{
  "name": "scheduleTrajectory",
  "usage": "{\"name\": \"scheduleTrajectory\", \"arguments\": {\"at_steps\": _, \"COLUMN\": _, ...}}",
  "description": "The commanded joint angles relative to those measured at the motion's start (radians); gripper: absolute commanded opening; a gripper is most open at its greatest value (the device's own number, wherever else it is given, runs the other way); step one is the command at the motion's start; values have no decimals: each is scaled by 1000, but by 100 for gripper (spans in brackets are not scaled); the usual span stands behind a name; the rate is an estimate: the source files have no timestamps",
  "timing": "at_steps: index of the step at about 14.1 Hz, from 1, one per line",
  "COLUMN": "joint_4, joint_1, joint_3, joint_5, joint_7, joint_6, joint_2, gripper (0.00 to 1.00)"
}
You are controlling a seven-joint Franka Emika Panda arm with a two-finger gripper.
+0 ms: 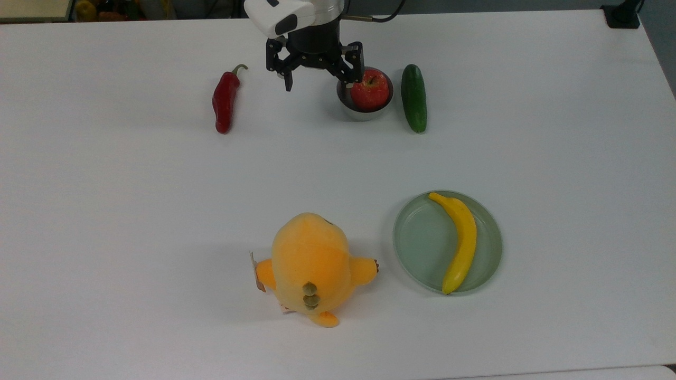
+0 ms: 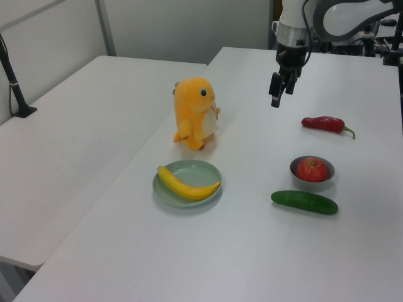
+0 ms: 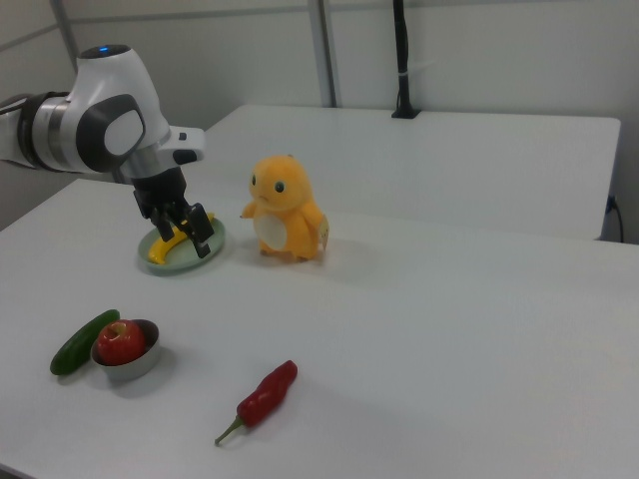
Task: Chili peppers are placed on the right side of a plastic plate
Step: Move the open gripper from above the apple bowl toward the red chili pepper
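Nothing of the job is done yet, as far as I can judge: the chili pepper (image 1: 224, 102) lies flat on the white table (image 1: 105, 211), well apart from the plate (image 1: 422, 243), and I have not touched it. My gripper (image 1: 317, 79) hangs in the air above the far part of the table, its two fingers spread wide and holding nothing. In the top view the pepper lies to the top view's left of my gripper, near it but clearly apart, with its green stem curling toward the far edge; on the top view's right of my gripper sits a small metal bowl (image 1: 346, 103) with an apple (image 1: 369, 89) in it, and just beyond that a cucumber (image 1: 413, 98). In the left view the pepper lies lower and to the left view's right of my fingers, with bare table between. The plate stands at the near side of the top view, beside an orange plush toy (image 1: 311, 266), and a banana (image 1: 460, 240) lies along its half on the top view's right, one tip reaching over the rim. What is left, I reckon, is all of it: move over the pepper, come down, close on its body, carry it across and set it down beside the plate, where the table looks bare enough to take it.
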Motion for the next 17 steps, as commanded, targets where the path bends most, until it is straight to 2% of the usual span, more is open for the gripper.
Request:
{"name": "scheduleTrajectory", "arguments": {"at_steps": 1, "joint_4": -19, "joint_1": -6, "joint_3": 3, "joint_5": 15, "joint_7": -73, "joint_6": -32, "joint_2": -42, "gripper": 100}}
{"name": "scheduleTrajectory", "arguments": {"at_steps": 17, "joint_4": -31, "joint_1": -18, "joint_3": -3, "joint_5": 14, "joint_7": -86, "joint_6": -80, "joint_2": -59, "gripper": 100}}
